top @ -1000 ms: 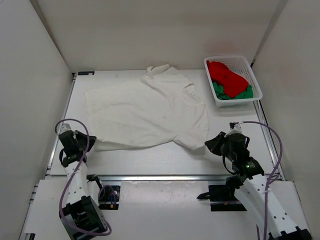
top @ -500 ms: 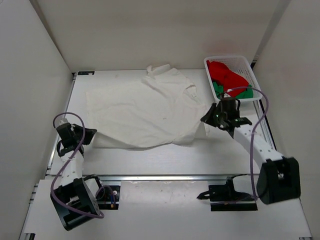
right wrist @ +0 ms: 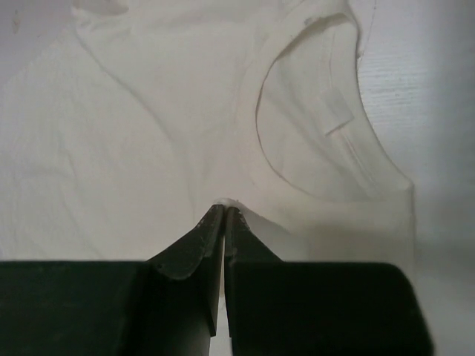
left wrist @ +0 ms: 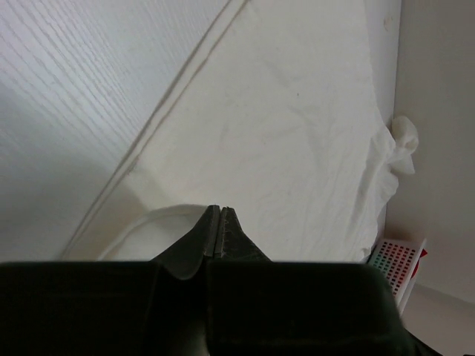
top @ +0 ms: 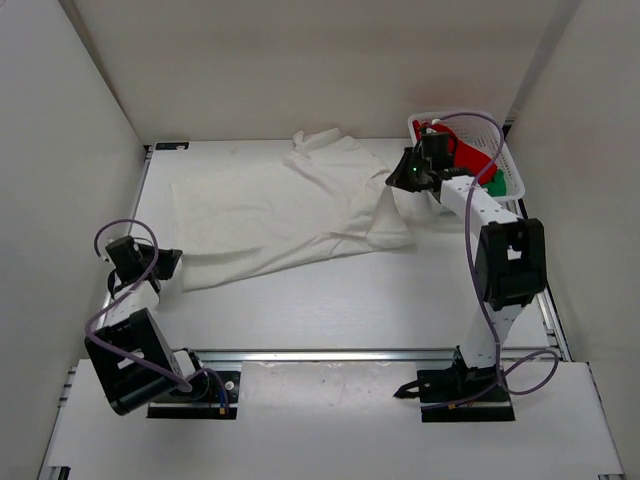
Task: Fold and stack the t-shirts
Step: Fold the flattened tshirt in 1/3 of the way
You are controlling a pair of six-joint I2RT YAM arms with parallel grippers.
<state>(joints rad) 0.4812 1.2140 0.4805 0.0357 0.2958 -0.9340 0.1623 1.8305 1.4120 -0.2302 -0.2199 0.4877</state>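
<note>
The white t-shirt (top: 280,210) lies spread across the table, with its right side lifted and folded inward. My right gripper (top: 403,180) is at the back right, beside the basket, shut on the white shirt's edge; a bit of cloth shows at its tips (right wrist: 225,209), below the collar (right wrist: 249,111). My left gripper (top: 172,262) is at the shirt's near-left hem corner, shut on the cloth (left wrist: 217,210). The red t-shirt (top: 478,160) and the green t-shirt (top: 496,186) sit bunched in the basket, partly hidden by the right arm.
A white lattice basket (top: 452,114) stands at the back right corner; its edge also shows in the left wrist view (left wrist: 397,259). White walls close in the table at the left, back and right. Bare table (top: 330,300) lies between the shirt and the arm bases.
My right arm swung from the near right up to the back right beside the basket, drawing the shirt's right side along. My left gripper shifted a little to the left and back.
</note>
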